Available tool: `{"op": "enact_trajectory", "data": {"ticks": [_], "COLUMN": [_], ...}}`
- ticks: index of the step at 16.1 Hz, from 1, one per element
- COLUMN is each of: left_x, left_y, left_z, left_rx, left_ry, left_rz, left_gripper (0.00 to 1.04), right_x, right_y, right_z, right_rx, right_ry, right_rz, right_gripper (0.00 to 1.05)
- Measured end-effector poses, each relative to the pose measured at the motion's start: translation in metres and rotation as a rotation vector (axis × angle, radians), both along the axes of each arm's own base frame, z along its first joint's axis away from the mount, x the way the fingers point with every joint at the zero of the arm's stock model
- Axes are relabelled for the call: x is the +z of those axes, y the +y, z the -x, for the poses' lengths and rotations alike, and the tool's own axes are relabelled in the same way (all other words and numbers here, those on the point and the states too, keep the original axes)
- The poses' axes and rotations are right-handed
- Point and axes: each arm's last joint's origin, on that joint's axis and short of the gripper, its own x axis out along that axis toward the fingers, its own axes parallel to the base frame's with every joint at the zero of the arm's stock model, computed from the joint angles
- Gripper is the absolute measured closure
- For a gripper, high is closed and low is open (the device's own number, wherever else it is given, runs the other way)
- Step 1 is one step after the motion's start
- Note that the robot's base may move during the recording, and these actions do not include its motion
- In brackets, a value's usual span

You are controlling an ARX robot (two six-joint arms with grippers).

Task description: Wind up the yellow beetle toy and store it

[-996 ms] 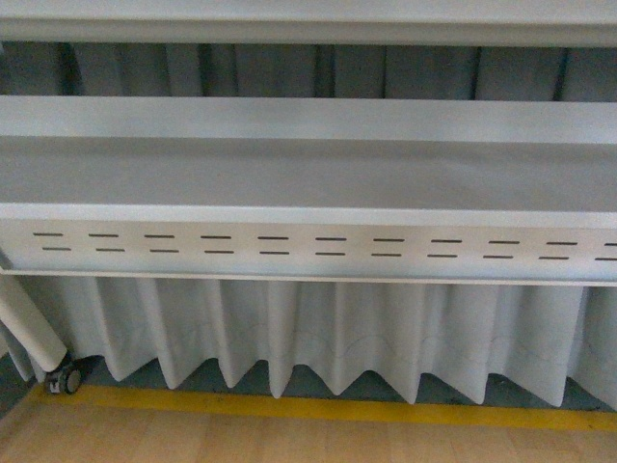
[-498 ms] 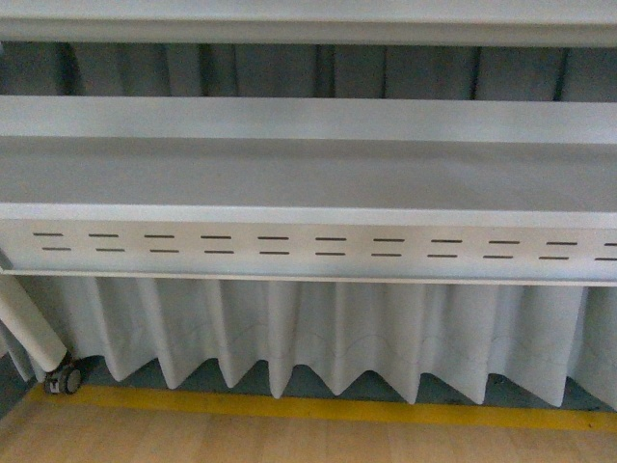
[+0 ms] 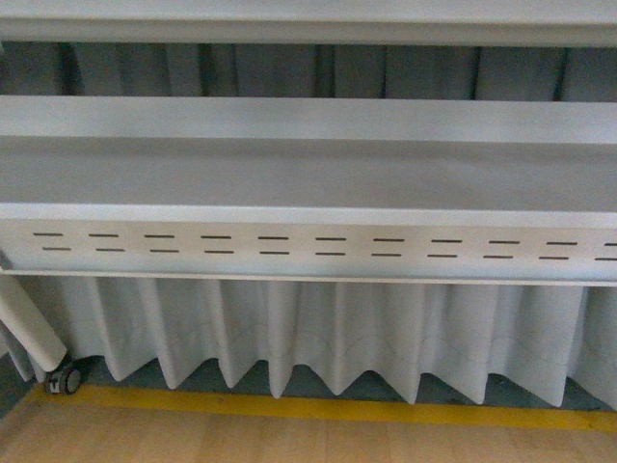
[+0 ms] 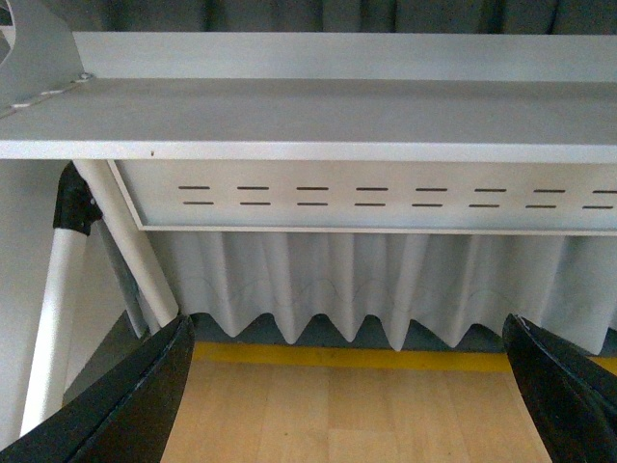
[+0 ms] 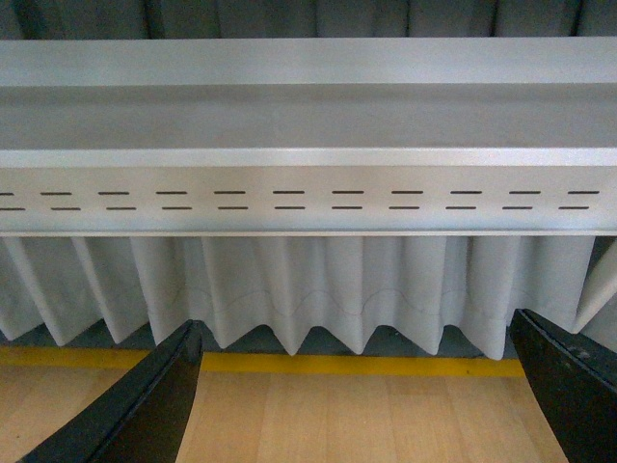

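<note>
Front view: a smooth grey metal table [image 3: 308, 174] with a slotted apron panel [image 3: 308, 247] is shown; a pleated white curtain [image 3: 318, 333], a yellow floor stripe [image 3: 318, 409] and a caster [image 3: 64, 380] lie below. The yellow beetle toy is seen nowhere.

Left wrist view: the left gripper [image 4: 352, 386] is spread wide, black fingers [image 4: 125, 410] empty.

Right wrist view: the right gripper [image 5: 362, 391] is likewise spread, empty.

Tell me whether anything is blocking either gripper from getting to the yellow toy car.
I can't tell: the toy car shows in no view. The left gripper and right gripper are open and empty, facing the shelf and curtain.
</note>
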Motion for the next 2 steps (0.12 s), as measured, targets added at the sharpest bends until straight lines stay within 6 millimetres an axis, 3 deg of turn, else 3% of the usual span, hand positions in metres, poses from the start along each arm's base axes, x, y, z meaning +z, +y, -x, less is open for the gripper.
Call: {"op": "enact_trajectory", "data": {"ticks": [2], "left_x": [0.0], "left_y": [0.0], "left_z": [0.0], "left_rx": [0.0], "left_ry": [0.0], "left_rz": [0.0], "left_gripper": [0.07], "right_x": [0.0], "right_y": [0.0], "right_z": [0.0], "right_rx": [0.0], "right_ry": [0.0], "right_rz": [0.0], "right_gripper": [0.07]}}
